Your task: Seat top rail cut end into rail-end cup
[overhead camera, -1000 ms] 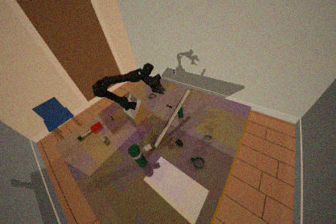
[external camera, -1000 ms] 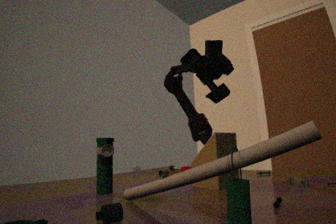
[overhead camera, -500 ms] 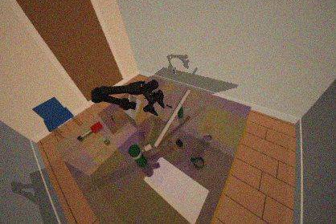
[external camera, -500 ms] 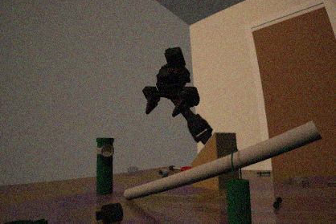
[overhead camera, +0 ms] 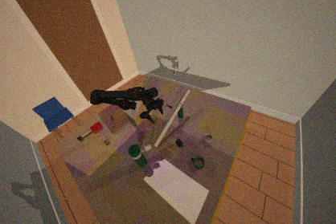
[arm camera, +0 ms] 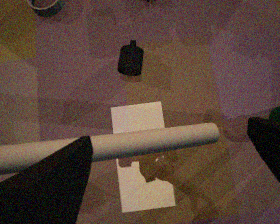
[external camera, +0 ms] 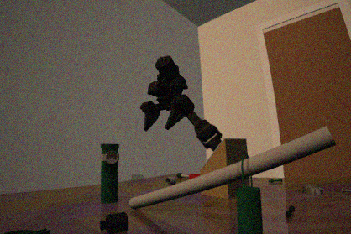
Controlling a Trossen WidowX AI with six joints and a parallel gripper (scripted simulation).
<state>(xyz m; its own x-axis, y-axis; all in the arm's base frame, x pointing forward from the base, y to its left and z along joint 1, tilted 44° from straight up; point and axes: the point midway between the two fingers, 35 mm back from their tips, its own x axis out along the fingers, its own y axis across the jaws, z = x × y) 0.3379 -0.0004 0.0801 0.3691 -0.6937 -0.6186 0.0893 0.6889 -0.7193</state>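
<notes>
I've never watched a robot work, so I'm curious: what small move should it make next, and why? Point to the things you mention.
Probably lower the open gripper (overhead camera: 154, 116) (external camera: 156, 129) (arm camera: 169, 134) around the white rail (overhead camera: 172, 118) (external camera: 189, 186) (arm camera: 141, 142): its fingers are apart above it, and the rail slants, its low end short of the big green post (overhead camera: 137, 155) (external camera: 109, 180).

Red-ended tool (overhead camera: 96, 128) (external camera: 194, 176) lying flat. Blue chair-like object (overhead camera: 52, 113) near the tool; white sheet (overhead camera: 178, 189) (arm camera: 139, 118) well apart from it. Brown door (overhead camera: 60, 24) (external camera: 311, 92) in the wall beyond the tool.

Rail (overhead camera: 172, 119) (external camera: 189, 186) (arm camera: 156, 142) off-white; big post (overhead camera: 137, 156) (external camera: 109, 182) green; claw (overhead camera: 154, 114) (external camera: 156, 129) (arm camera: 169, 134) black; door (overhead camera: 60, 20) (external camera: 312, 84) brown; chair (overhead camera: 52, 113) blue; floor (overhead camera: 261, 164) plank-lined orange-brown.
</notes>
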